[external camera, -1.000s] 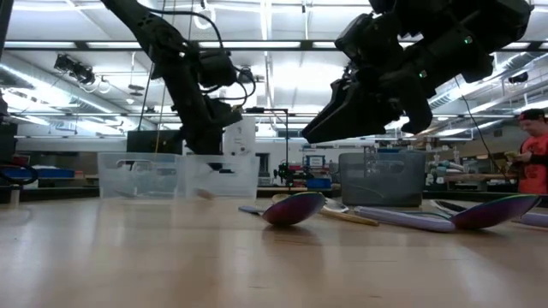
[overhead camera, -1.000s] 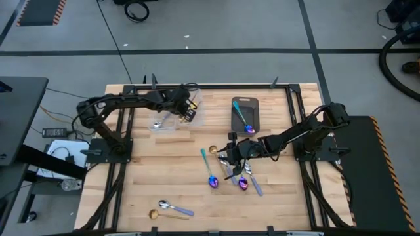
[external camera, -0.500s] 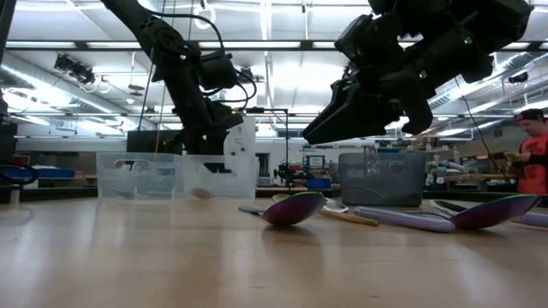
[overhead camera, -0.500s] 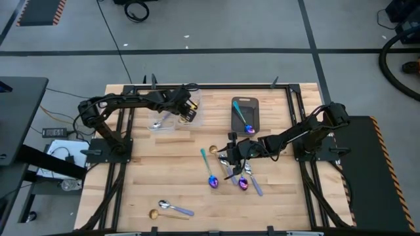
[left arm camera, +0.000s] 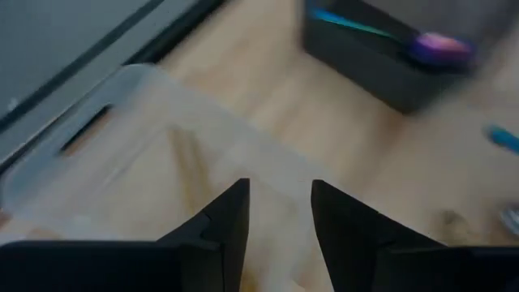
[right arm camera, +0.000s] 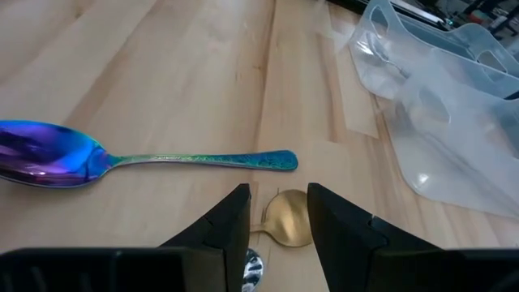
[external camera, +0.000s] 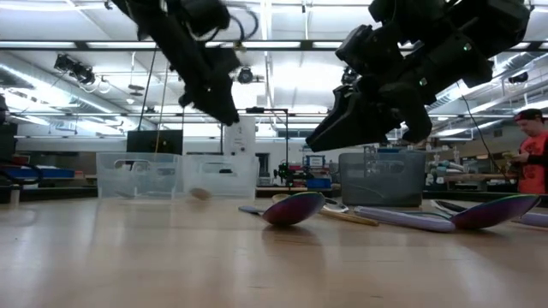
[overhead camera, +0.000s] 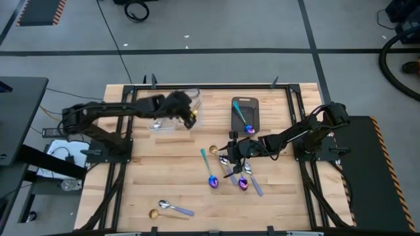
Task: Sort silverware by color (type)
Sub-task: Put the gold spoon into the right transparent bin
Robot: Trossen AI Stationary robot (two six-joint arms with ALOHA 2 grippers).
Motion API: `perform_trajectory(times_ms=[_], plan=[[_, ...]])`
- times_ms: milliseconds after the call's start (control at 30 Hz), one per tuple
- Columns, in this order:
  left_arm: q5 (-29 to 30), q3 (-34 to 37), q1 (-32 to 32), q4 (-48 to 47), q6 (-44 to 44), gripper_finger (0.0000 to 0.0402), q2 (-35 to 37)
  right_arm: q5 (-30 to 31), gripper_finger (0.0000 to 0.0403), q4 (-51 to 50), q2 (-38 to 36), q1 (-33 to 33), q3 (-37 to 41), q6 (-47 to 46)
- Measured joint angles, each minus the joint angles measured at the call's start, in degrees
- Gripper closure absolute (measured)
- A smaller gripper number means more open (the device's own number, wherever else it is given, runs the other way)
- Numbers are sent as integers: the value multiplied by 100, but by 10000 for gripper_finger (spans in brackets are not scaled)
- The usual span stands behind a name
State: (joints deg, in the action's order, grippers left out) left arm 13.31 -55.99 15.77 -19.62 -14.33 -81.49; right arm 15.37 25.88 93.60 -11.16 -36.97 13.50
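Hovering over the gold spoon (right arm camera: 285, 217) with fingers apart, the right gripper (right arm camera: 276, 217) should drop straight to straddle its bowl, while the left gripper (left arm camera: 280, 212), open and empty, moves quickly above the clear bins (overhead camera: 172, 119).

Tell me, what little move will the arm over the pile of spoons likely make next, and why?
Probably a short drop straight down. The right hand hangs open just above a gold spoon, whose bowl shows between its two fingers, and nothing is gripped yet. Lowering first would put the fingers on either side of the spoon for closing. The left hand is over the clear bins, away from the pile.
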Motion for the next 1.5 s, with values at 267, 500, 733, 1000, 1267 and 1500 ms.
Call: perform_trajectory(times_ms=[267,500,733,1000,1267,1500], plan=[[528,4,-1604,-291,794,260,72,147,269,-26,0,2,0,17],[527,4,-2566,-376,516,260,72,129,269,-34,0,0,0,0],[55,4,-3117,-609,-500,260,50,116,269,165,0,25,2,-48],[88,0,-3981,-609,-1420,260,-61,323,269,288,0,59,2,-343],[600,2,-4920,-662,-2502,260,-478,439,269,708,0,52,2,-658],[790,-332,-5578,-1283,-3260,260,-881,647,269,923,0,44,2,-1097]])
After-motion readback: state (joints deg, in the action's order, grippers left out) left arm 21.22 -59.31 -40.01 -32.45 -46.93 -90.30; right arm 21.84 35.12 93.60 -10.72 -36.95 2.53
